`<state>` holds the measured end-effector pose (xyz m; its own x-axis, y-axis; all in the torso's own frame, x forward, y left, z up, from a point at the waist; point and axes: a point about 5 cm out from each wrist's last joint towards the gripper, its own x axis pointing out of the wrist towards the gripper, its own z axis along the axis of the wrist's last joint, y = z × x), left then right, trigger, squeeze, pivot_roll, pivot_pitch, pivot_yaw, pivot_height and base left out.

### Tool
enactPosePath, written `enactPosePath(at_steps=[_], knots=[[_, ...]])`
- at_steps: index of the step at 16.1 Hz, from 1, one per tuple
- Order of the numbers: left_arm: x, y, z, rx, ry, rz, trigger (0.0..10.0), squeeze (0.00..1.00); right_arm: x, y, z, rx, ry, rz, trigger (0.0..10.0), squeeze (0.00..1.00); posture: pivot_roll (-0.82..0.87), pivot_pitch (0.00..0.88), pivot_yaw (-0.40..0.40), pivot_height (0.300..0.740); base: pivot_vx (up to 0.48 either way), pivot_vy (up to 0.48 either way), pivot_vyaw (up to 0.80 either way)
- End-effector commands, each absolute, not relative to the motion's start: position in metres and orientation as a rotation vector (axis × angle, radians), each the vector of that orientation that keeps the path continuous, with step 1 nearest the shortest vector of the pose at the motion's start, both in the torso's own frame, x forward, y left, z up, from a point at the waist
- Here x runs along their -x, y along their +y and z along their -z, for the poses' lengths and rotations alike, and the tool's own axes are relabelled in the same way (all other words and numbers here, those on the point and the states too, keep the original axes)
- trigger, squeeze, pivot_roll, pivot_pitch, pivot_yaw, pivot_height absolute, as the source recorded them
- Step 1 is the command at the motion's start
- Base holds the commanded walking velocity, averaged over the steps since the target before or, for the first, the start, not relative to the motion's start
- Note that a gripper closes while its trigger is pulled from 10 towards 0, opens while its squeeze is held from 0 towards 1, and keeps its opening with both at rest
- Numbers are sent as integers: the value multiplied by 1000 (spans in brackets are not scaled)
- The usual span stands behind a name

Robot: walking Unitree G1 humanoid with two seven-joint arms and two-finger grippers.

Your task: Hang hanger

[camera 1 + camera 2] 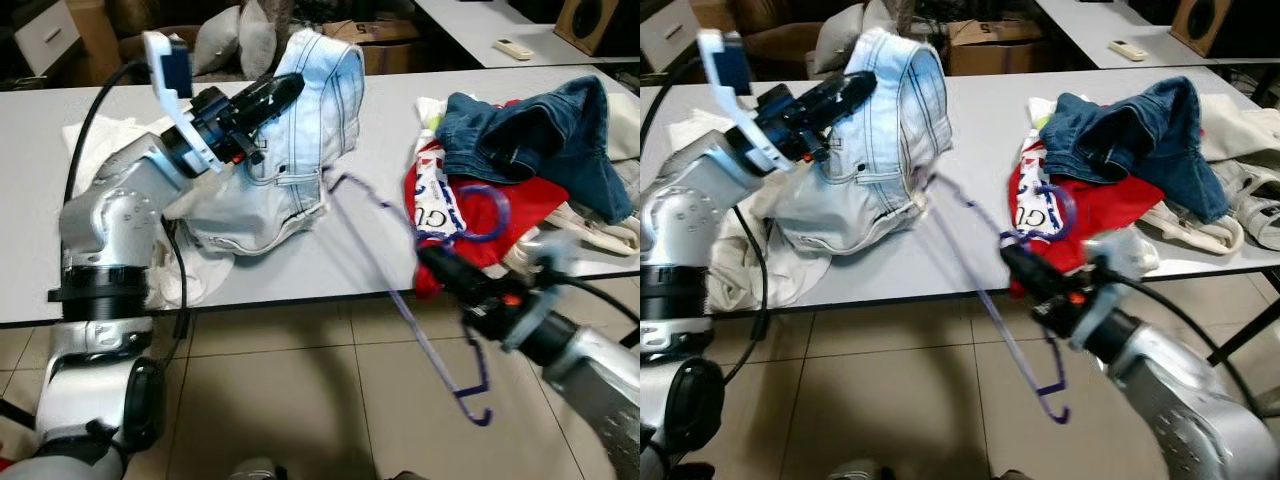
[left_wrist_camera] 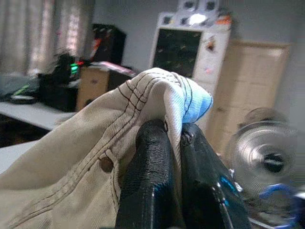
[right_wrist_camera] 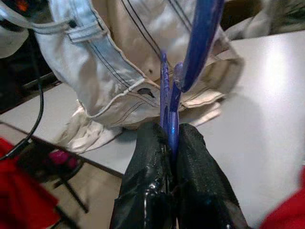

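- The pale denim garment [image 1: 290,140] is pinched at its waistband by the left gripper [image 1: 268,95], whose fingers are closed tight on the fold of cloth, as the left wrist view shows
- The waistband is held lifted above the white table [image 1: 370,250], apparently so that the opening is kept clear for the hanger; the rest of the garment is left slumped on the tabletop
- The purple hanger [image 1: 420,300] is clamped by the right gripper [image 1: 440,262], its fingers shut on the thin plastic near the hook
- The hanger is held out over the table's front edge, one end reaching up to touch the waistband of the garment, the other hanging low over the tiled floor [image 1: 300,400]
- This slant is judged to suit threading the upper end into the garment
- A heap of red and blue clothes [image 1: 520,170] is left lying on the table just beyond the right gripper
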<state>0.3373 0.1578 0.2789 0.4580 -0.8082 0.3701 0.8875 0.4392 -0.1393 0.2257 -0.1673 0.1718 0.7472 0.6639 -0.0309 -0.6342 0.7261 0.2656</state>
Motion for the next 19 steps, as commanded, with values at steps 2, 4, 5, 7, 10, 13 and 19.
enactPosePath(at_steps=[2, 4, 5, 7, 10, 13, 19], knots=[[-321, 158, -290, 319, -316, 1179, 0, 0, -242, -166, -163, -232, 176, -719, 10000, 0, 21, 0, 14, 723, 0, 0, 0], [-313, 161, -288, 309, -313, 1215, 0, 0, -258, -168, -156, -251, 221, -661, 10000, 0, 35, 0, 0, 723, 0, 0, 0], [-308, 163, -286, 297, -307, 1234, 0, 0, -265, -171, -152, -275, 249, -628, 10000, 0, 39, 0, -7, 723, 0, 0, 0], [-296, 168, -280, 271, -274, 1267, 0, 0, -273, -170, -144, -387, 314, -640, 10000, 0, 50, 0, -23, 723, 0, 0, 0], [-285, 171, -271, 253, -229, 1305, 0, 0, -286, -166, -138, -475, 340, -643, 10000, 0, 51, 0, -27, 723, 0, 0, 0], [-276, 177, -242, 231, -99, 1265, 0, 0, -314, -157, -143, -647, 238, -581, 10000, 0, 51, 0, -28, 723, 0, 0, 0], [-261, 190, -195, 127, 73, 1068, 0, 0, -333, -151, -157, -876, 84, -509, 10000, 0, 66, 0, -28, 723, 0, 0, 0]])
